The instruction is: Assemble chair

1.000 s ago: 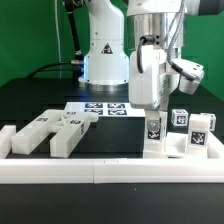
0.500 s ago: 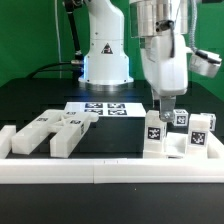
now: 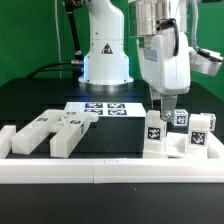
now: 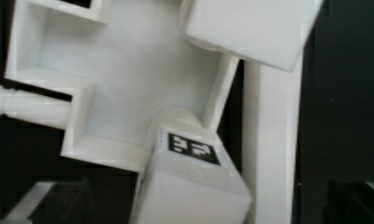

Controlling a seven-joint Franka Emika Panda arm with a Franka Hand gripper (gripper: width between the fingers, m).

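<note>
The chair parts are matte white blocks with black-and-white tags. Two long bars (image 3: pixel 40 130) (image 3: pixel 70 136) and a small block (image 3: pixel 7 139) lie at the exterior view's left. A cluster of tagged pieces (image 3: pixel 155 133) (image 3: pixel 200 131) stands at the exterior view's right. My gripper (image 3: pixel 165 110) hangs just above this cluster, between the pieces; its fingers look narrow and dark from here. In the wrist view a large white piece (image 4: pixel 131 90) with a tag (image 4: pixel 193 149) fills the picture. The fingertips show in the bottom corners there, wide apart.
A long low white border rail (image 3: pixel 100 171) runs along the front of the black table. The marker board (image 3: pixel 105 107) lies flat in the middle, in front of the arm's base (image 3: pixel 105 60). A green backdrop stands behind.
From one second ago the hand turned and rose a little, over the right cluster. In the last half second it has hardly moved.
</note>
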